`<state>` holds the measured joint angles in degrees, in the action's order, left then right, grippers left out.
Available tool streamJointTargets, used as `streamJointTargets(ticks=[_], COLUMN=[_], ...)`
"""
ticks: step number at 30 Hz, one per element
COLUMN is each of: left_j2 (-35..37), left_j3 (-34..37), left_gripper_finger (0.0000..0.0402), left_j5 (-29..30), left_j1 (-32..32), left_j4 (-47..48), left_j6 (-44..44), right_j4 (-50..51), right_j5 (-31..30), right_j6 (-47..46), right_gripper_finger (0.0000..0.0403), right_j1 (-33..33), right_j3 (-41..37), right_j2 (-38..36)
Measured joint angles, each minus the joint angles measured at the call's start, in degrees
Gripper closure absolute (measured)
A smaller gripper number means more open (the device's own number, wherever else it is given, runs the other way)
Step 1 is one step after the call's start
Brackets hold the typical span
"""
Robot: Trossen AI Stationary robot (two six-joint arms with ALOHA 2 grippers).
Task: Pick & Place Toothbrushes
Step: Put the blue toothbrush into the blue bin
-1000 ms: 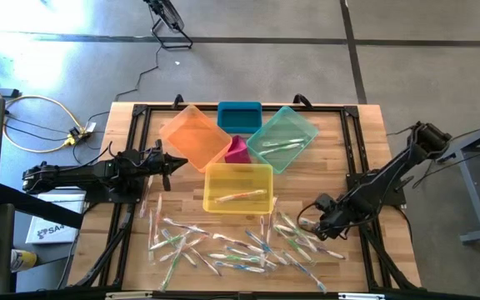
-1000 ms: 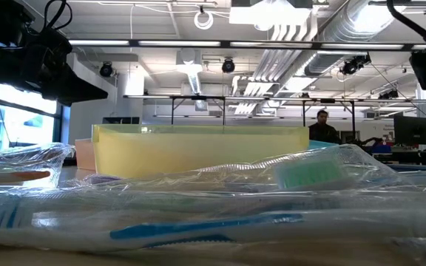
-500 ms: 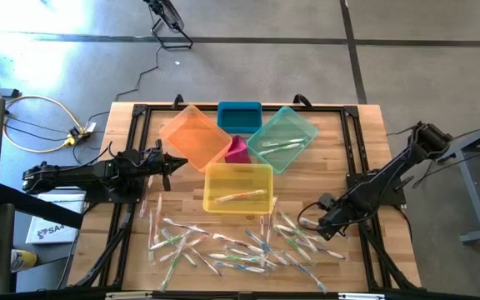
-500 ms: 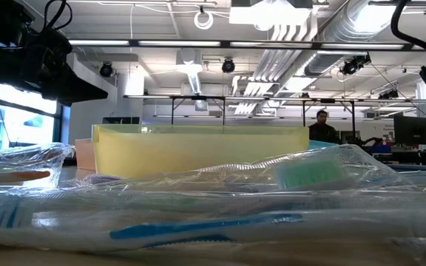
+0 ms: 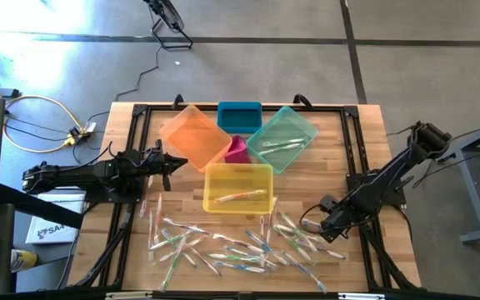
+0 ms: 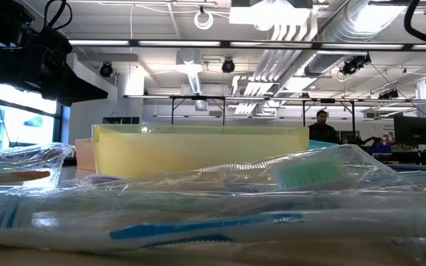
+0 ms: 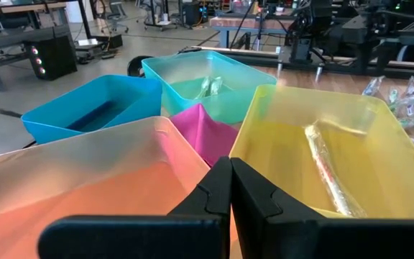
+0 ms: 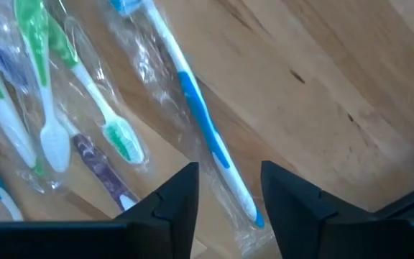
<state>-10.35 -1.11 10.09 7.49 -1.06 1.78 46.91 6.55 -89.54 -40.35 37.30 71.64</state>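
Note:
Many wrapped toothbrushes [image 5: 240, 246] lie loose on the wooden table's near half; in the low view they fill the foreground [image 6: 205, 222]. My right gripper [image 5: 335, 225] hangs over the pile's right end, pointing steeply down and open. In the right wrist view a blue-and-white toothbrush [image 8: 205, 137] lies flat on the wood, and its handle end runs between my right gripper's [image 8: 228, 188] fingers, with no touch showing. My left gripper [image 5: 170, 162] waits shut at the table's left, beside the orange bin [image 5: 192, 135]; its own view shows it shut [image 7: 230, 194].
Five bins cluster at the table's middle: orange, blue [image 5: 239, 115], teal [image 5: 282, 137] with toothbrushes inside, a small pink one [image 5: 237, 150], and yellow [image 5: 237, 187] holding one wrapped toothbrush [image 7: 329, 169]. Bare wood lies right of the pile [image 8: 336, 86]. A person stands far back in the room [image 6: 322, 125].
My right gripper has tipped a little more toward straight down above the right end of the pile. In the low view its dark body has drawn toward the picture's right edge. The toothbrushes and bins lie as before.

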Motion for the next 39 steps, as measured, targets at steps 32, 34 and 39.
streamJointTargets(ticks=[32,34,39], left_j2=[-0.02,-0.02,-0.02], left_j3=[-0.02,-0.02,0.0], left_gripper_finger=[0.0402,0.0402,0.0402], left_j5=[0.04,0.04,0.04], left_j1=[-0.01,-0.02,-0.01], left_j4=[0.0,0.0,0.0], left_j6=[0.09,0.11,0.11], right_j4=[-7.58,-7.58,-7.09], right_j5=[1.33,1.27,1.27], right_j6=[-9.22,-9.22,-9.2], right_gripper_finger=[0.0272,0.0274,0.0308], right_j1=[-8.43,-8.43,-8.43], right_j3=[0.44,0.42,0.35], right_j2=[15.2,15.28,15.19])
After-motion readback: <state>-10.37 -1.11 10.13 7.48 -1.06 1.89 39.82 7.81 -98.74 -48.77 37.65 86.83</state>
